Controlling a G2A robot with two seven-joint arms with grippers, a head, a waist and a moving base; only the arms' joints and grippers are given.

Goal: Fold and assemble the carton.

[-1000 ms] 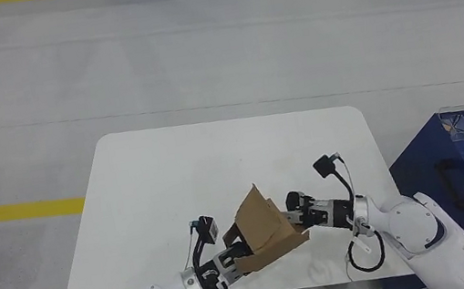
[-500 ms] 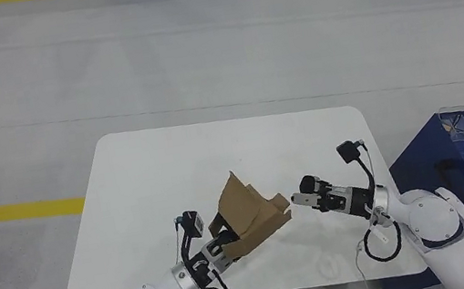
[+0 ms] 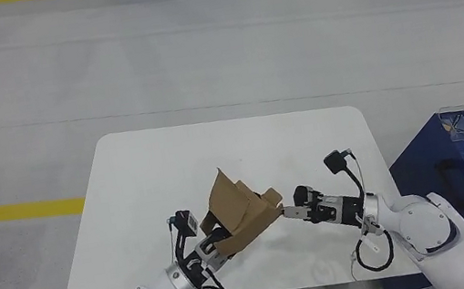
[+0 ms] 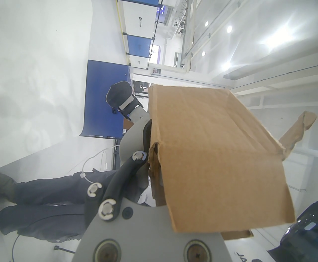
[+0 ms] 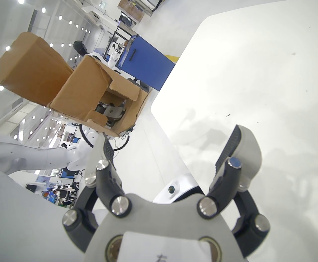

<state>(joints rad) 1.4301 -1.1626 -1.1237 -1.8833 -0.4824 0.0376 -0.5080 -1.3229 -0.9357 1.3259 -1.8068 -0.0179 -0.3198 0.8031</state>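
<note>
White round-cornered table (image 3: 216,156) stood on a pale grey floor (image 3: 197,48). Brown cardboard carton (image 3: 241,209) hung tilted over the tabletop's 6 o'clock area in the top view, off the surface, one flap up at 11 o'clock and the open end facing 3 o'clock. Left gripper (image 3: 215,240), at the carton's 7 o'clock, was clamped on its wall. Right gripper (image 5: 171,136), at the carton's 3 o'clock, had its jaws spread wide and held nothing, just short of the open end.

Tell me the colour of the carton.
The carton is plain brown, clearest in the left wrist view.
</note>
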